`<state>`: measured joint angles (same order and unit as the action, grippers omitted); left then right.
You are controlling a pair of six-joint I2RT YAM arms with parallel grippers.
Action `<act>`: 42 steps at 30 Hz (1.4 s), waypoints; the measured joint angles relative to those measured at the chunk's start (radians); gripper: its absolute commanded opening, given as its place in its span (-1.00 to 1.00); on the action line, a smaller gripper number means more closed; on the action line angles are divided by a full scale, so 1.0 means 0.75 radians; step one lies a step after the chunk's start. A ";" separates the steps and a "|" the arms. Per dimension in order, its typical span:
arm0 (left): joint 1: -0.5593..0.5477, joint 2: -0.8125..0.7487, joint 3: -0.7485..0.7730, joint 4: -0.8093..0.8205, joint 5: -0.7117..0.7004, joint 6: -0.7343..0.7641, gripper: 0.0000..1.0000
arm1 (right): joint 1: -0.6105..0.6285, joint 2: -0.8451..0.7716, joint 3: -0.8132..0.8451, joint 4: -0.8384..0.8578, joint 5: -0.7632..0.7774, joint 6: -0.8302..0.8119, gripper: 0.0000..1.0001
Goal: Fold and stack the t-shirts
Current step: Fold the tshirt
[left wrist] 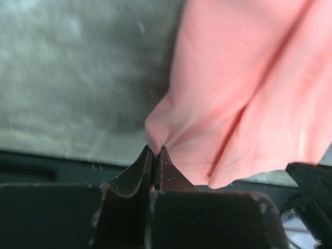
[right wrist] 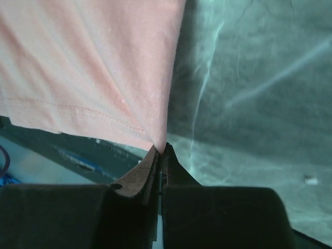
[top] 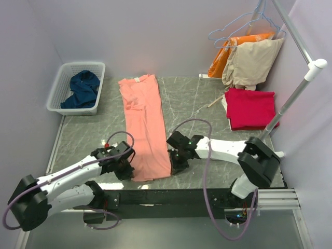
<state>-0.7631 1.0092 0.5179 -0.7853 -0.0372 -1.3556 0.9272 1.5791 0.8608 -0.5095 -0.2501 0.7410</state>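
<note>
We open on the grey marbled tabletop [top: 192,104], which fills the middle of the overhead view. The salmon-pink t-shirt [top: 145,124] lies down its centre as a long, narrow strip, collar at the far end and hem at the near edge, between the two arms.

Over on the right side, the crimson-red t-shirt [top: 251,109] sits folded into a neat rectangle on the tabletop, well apart from the pink one. Above it, at the far right corner, a beige garment [top: 254,62] and an orange garment [top: 220,57] hang on hangers from a white rack [top: 290,98].

At the far left corner we see a white basket [top: 57,93], and the navy-blue t-shirt [top: 82,89] is bunched up inside it.

Now to the near end of the pink strip. The left gripper [top: 126,168] is at the near left corner of the salmon-pink t-shirt, and its wrist view shows the fingers pressed together with a puckered fold of pink cloth pinched at the tips. The right gripper [top: 175,160] is at the near right corner, and from its wrist we see the stitched hem's corner clamped between closed fingers, with the cloth fanning away from them.

Smallest of all, a white neck label [top: 137,79] shows at the collar, at the far end of the strip.
</note>
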 measured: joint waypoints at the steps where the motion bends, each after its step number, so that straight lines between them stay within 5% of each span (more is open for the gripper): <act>1: -0.027 -0.023 0.009 -0.022 -0.008 -0.025 -0.98 | 0.000 -0.041 -0.017 -0.006 -0.005 -0.001 -1.00; 8: -0.230 -0.107 0.056 -0.161 -0.065 -0.217 -0.98 | 0.021 -0.246 -0.049 -0.041 -0.033 -0.011 -1.00; 16: -0.594 0.057 0.224 -0.330 -0.153 -0.472 -0.98 | 0.103 -0.336 -0.136 -0.072 -0.068 -0.008 -1.00; 22: -0.734 0.150 0.314 -0.404 -0.196 -0.615 -0.98 | 0.141 -0.371 -0.209 -0.077 -0.078 0.011 -1.00; 28: -0.765 0.132 0.415 -0.524 -0.261 -0.737 -0.98 | 0.178 -0.413 -0.191 -0.125 -0.047 0.027 -1.00; 35: -0.756 0.172 0.670 -0.668 -0.419 -0.768 -0.98 | 0.178 -0.426 0.082 -0.323 0.100 -0.009 -1.00; 42: -0.561 0.230 0.756 -0.700 -0.553 -0.692 -0.98 | 0.151 -0.335 0.351 -0.411 0.277 -0.069 -1.00</act>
<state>-1.1839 1.1816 1.0851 -1.3106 -0.4522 -1.8748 1.0405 1.3277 1.1240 -0.8177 -0.0422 0.6891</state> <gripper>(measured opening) 0.032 0.020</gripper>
